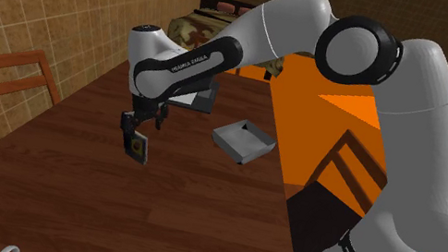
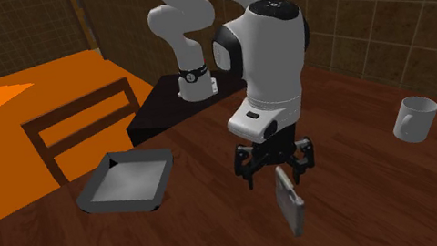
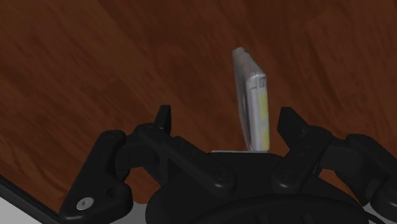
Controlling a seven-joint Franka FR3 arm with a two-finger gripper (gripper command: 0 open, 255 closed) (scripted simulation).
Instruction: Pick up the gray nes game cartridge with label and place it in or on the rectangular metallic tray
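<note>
gripper [image 3: 226, 119] spread wide, grey labelled cartridge [image 3: 252, 95] standing between its jaws, touching neither

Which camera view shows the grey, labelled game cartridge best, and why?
Wrist view: the grey, labelled game cartridge is close, label visible. Shoulder view shows it small and dark; second exterior view, a plain grey slab.
</note>
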